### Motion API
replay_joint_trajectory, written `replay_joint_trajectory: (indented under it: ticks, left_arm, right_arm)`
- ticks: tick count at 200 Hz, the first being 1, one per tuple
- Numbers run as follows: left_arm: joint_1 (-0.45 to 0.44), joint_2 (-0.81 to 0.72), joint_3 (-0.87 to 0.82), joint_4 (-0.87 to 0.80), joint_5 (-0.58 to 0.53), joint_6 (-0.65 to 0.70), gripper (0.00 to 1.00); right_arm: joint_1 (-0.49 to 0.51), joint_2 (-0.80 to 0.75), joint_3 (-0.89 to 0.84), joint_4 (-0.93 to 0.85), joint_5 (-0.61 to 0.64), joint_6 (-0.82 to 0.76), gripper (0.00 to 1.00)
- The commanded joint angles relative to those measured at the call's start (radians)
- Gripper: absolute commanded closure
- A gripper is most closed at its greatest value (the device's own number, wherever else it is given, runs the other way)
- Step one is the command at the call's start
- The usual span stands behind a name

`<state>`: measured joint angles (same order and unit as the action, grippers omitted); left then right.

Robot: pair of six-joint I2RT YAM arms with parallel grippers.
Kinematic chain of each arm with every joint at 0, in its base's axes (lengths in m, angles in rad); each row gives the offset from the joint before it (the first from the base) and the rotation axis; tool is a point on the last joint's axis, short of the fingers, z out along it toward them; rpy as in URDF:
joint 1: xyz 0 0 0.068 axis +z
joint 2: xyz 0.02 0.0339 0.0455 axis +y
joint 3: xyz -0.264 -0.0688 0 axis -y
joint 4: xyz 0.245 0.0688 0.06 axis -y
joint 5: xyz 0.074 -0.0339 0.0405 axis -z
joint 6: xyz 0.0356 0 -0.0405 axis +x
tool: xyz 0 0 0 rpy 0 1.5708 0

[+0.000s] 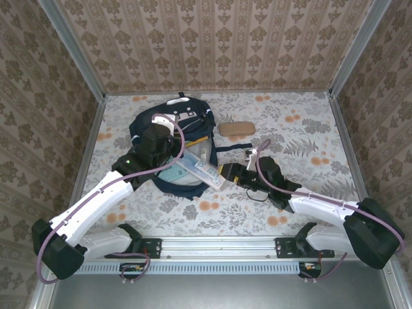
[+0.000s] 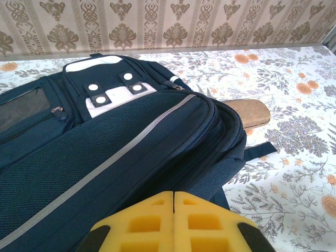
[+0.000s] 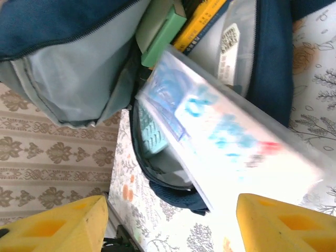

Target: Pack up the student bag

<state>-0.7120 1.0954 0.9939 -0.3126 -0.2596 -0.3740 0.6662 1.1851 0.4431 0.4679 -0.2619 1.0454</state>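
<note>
Top external: I look down from above and behind the arm bases, over the whole table; the student bag (image 1: pixel 190 122) lies mid-frame, far from the lens.
Left wrist: I sit very close over the bag's navy front, facing across it toward the wallpapered wall beyond; the left gripper (image 2: pixel 173 220) fills the bottom edge.
Right wrist: I am close at the bag's open mouth, looking in; the frame is rolled, and the right gripper (image 3: pixel 168 226) has a finger in each bottom corner.
Shared, top and left wrist: the bag's white patch and the tan case (image 2: pixel 251 111) beside the bag.
Shared, top and right wrist: the clear case (image 3: pixel 231 136) jutting from the bag's mouth.
</note>
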Motion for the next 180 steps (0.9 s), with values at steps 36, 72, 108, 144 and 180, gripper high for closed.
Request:
replay_joint_trajectory:
  ticks: [36, 72, 108, 144, 180]
  left_arm:
    - [0.003, -0.020, 0.002, 0.048, -0.015, -0.011, 1.00]
    - [0.004, -0.021, 0.003, 0.046, -0.017, -0.011, 1.00]
    - [0.003, -0.019, 0.003, 0.048, -0.014, -0.012, 1.00]
    - [0.003, -0.019, 0.002, 0.049, -0.013, -0.011, 1.00]
    - [0.004, -0.020, 0.003, 0.047, -0.014, -0.011, 1.00]
  right_arm:
    - [0.008, 0.085, -0.012, 0.071, 0.023, 0.040, 0.30]
    - [0.025, 0.044, -0.060, -0.025, 0.138, 0.062, 0.29]
    - [0.030, -0.022, -0.093, -0.163, 0.236, 0.077, 0.24]
    - [0.030, 0.102, -0.123, 0.016, 0.175, 0.129, 0.22]
    - [0.040, 0.302, -0.083, 0.238, 0.094, 0.185, 0.24]
